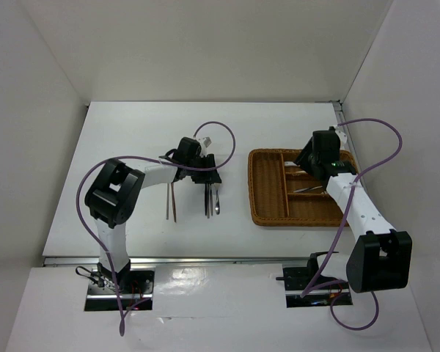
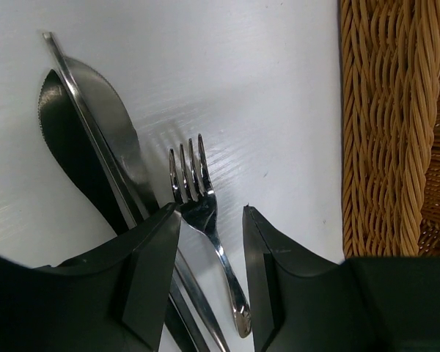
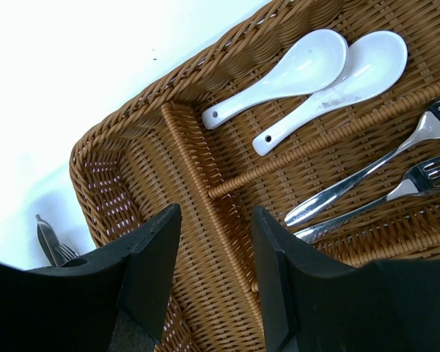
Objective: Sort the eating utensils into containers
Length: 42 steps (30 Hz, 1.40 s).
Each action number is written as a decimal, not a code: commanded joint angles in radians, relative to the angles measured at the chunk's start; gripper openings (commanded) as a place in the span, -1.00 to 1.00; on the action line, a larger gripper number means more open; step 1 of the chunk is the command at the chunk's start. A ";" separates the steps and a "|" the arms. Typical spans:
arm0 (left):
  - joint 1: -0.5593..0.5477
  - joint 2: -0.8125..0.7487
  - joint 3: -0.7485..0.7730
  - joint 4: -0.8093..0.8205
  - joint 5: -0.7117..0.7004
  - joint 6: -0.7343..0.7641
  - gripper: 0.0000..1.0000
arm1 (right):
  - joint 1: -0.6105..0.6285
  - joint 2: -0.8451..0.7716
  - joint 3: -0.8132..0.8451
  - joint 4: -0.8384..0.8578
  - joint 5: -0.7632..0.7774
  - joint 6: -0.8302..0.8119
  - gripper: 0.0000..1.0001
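A silver fork (image 2: 198,198) lies on the white table with its handle between my left gripper's (image 2: 211,210) jaws, which stand apart and do not clamp it. A silver knife (image 2: 95,110) lies just to its left, partly under the left finger. From above, the left gripper (image 1: 211,188) is low over these utensils (image 1: 213,205). Thin brown chopsticks (image 1: 171,202) lie further left. My right gripper (image 3: 214,213) is open and empty above the wicker tray (image 3: 117,132). The tray holds two white soup spoons (image 3: 293,70) and two silver forks (image 3: 367,172) in separate compartments.
The tray (image 1: 253,187) sits right of centre, and its woven wall (image 2: 381,125) is close to the right of the left gripper. White walls enclose the table on three sides. Purple cables loop over both arms.
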 commanded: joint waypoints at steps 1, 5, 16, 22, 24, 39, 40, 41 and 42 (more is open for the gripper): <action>-0.012 -0.008 0.008 -0.095 -0.065 0.012 0.07 | -0.001 0.006 0.003 0.033 0.026 -0.006 0.02; -0.060 -0.008 0.035 -0.167 -0.119 0.012 0.07 | -0.001 0.006 0.003 0.024 0.026 -0.006 0.02; -0.169 0.010 0.118 -0.399 -0.348 -0.041 0.01 | -0.001 0.006 0.003 0.015 0.026 -0.024 0.02; -0.221 0.056 0.173 -0.486 -0.414 -0.077 -0.10 | -0.001 -0.028 0.003 -0.005 0.026 -0.033 0.02; -0.230 0.070 0.186 -0.497 -0.434 -0.087 -0.19 | -0.001 -0.049 0.003 -0.005 0.017 -0.033 0.02; -0.253 0.057 0.197 -0.470 -0.461 -0.182 -0.80 | -0.001 -0.183 -0.098 0.070 -0.426 -0.128 -0.03; -0.253 0.032 0.196 -0.448 -0.449 -0.182 -0.80 | -0.001 -0.192 -0.109 0.087 -0.467 -0.141 -0.03; -0.253 0.008 0.183 -0.425 -0.416 -0.183 -0.80 | 0.011 -0.207 -0.119 0.104 -0.509 -0.151 -0.03; -0.253 -0.015 0.183 -0.407 -0.400 -0.172 -0.80 | 0.028 -0.207 -0.135 0.134 -0.544 -0.161 -0.03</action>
